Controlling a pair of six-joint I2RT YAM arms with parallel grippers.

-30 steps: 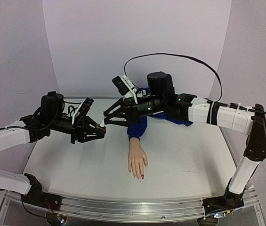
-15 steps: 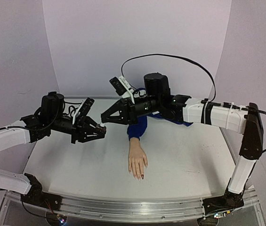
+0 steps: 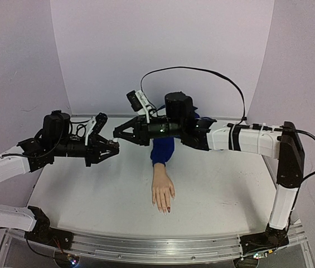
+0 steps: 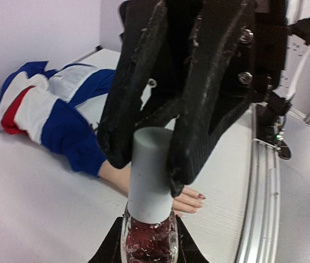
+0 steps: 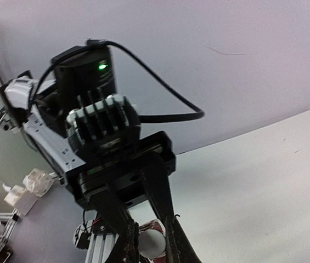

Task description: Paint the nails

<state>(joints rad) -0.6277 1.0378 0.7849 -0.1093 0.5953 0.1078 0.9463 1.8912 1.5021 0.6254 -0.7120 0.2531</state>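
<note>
Polish bottle (image 4: 149,244) clamped in my left gripper (image 3: 114,147) and raised over the table, left of centre, so the right gripper (image 3: 117,135) can get at its pale cap (image 4: 149,175). The right fingers bracket that cap, but I cannot tell whether they are pinching it yet. The nails (image 3: 167,209) wait on the mannequin hand (image 3: 163,192), flat near centre, fingertips toward the near edge, blue sleeve (image 3: 161,149) trailing to the far side. One nail reads dark red; the others are too small to judge. Any brush is hidden under the cap.
</note>
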